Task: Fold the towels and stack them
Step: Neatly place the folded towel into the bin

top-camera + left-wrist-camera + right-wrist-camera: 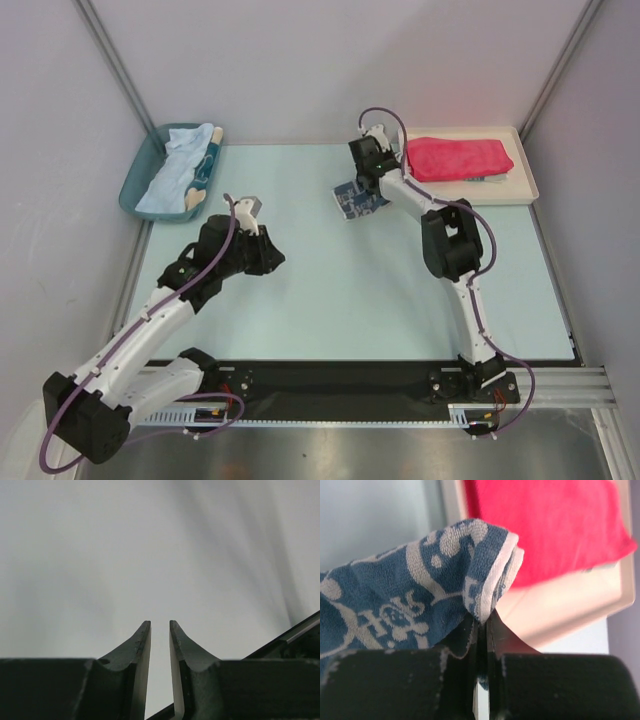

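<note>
My right gripper (362, 188) is shut on an edge of the blue-and-white patterned towel (358, 201), which hangs bunched just left of the white tray (528, 180). The right wrist view shows the fingertips (470, 630) pinching the towel's folded white hem (420, 605), with my right gripper (481, 624) facing the tray. A red-pink towel (458, 158) lies folded in the tray and also shows in the right wrist view (545, 525). My left gripper (249, 208) is raised over the table's left middle, empty, jaws nearly together (160, 630).
A teal bin (138, 180) at the back left holds a pale blue towel (172, 178) and a teal, white and orange towel (208, 163). Grey walls close in the back and both sides. The pale table (340, 290) runs to a black rail at the near edge.
</note>
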`<state>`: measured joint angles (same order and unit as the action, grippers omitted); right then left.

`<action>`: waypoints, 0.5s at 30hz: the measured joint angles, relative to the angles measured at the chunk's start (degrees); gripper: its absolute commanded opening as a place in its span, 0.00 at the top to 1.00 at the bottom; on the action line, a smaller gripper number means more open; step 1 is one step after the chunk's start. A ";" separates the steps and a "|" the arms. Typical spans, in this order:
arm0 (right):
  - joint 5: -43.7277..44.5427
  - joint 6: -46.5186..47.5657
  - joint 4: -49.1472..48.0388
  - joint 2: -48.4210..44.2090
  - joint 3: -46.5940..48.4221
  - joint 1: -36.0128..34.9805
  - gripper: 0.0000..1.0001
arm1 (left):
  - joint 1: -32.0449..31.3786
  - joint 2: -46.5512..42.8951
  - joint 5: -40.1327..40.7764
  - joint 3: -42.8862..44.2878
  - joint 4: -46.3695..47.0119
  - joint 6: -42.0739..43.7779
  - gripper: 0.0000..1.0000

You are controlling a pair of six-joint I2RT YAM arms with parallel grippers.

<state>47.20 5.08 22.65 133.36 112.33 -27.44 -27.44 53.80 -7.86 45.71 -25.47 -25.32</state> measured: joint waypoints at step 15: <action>2.51 20.92 -5.40 14.71 22.71 9.27 1.00 | 1.22 4.04 -0.31 2.40 -3.19 5.90 0.73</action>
<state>49.71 26.00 17.26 148.07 135.04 -18.17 -26.22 57.84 -8.16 48.12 -28.67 -19.42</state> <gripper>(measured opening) 0.050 0.267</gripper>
